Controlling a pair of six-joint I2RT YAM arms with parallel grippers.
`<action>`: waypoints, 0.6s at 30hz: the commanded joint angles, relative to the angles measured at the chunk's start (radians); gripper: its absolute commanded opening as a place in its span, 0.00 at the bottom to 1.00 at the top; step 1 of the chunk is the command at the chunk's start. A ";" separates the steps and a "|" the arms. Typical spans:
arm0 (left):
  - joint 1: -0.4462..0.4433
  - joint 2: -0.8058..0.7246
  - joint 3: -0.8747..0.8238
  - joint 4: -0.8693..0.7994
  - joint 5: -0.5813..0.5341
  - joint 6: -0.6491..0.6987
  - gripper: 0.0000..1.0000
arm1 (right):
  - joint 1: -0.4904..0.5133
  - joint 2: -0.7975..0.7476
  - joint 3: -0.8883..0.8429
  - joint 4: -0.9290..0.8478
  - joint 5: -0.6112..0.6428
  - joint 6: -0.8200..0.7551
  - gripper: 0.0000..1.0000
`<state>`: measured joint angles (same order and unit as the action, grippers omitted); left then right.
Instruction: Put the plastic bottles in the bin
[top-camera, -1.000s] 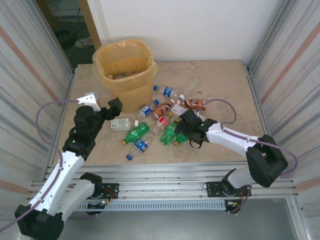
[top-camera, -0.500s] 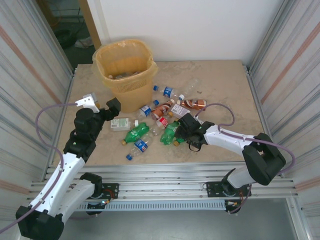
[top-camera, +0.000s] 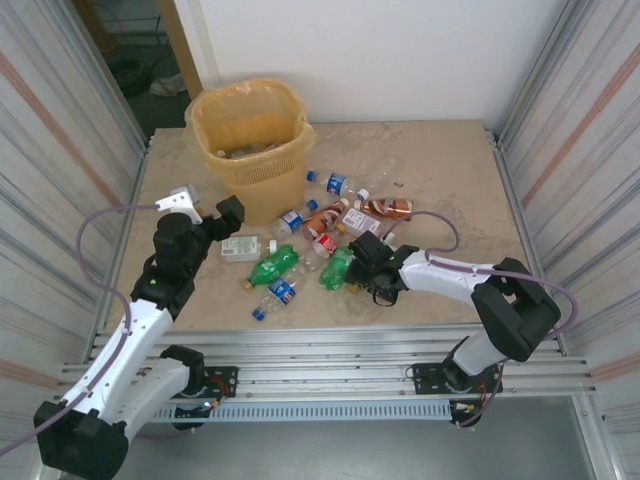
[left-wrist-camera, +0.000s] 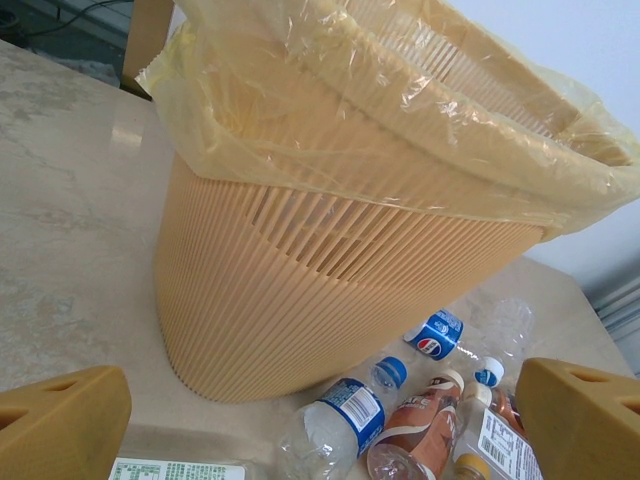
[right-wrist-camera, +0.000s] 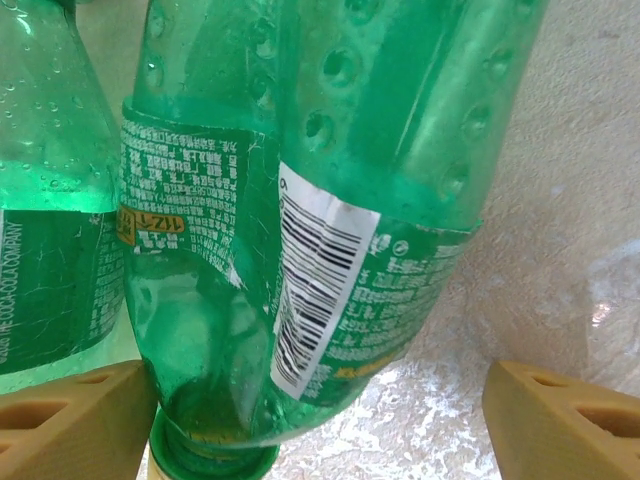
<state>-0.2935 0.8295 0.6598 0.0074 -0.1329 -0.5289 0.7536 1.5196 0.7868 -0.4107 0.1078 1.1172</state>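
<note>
At the near side of the bottle pile (top-camera: 322, 232), the right gripper (right-wrist-camera: 320, 420) straddles a green bottle (right-wrist-camera: 300, 200), jaws wide, not yet pinching. Next it should pinch, lift and carry far-left to the bin (top-camera: 255, 185). The left gripper (left-wrist-camera: 320, 425) gapes empty.

1. the top external camera is looking down from above and behind the arms over the whole table (top-camera: 450, 190), the bin (top-camera: 255, 185) lying at 11 o'clock.
2. the left wrist camera is sitting low and close, facing the bin's wall.
3. the right wrist camera is looking at a green bottle (right-wrist-camera: 340, 180) from very near.
4. the top view is sharing the bin with the left wrist, the green bottle with the right.
</note>
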 joint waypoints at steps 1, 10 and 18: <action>0.011 0.009 0.012 0.043 0.011 -0.016 0.99 | 0.005 0.020 0.003 -0.032 0.012 0.007 0.81; 0.010 0.046 0.023 0.059 0.041 -0.025 0.99 | -0.033 0.036 -0.011 -0.060 0.016 -0.026 0.70; 0.011 0.053 0.023 0.055 0.043 -0.025 0.99 | -0.031 0.116 0.011 -0.066 0.001 -0.043 0.56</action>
<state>-0.2874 0.8856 0.6598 0.0349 -0.0967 -0.5472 0.7261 1.5589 0.8059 -0.4698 0.1059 1.0901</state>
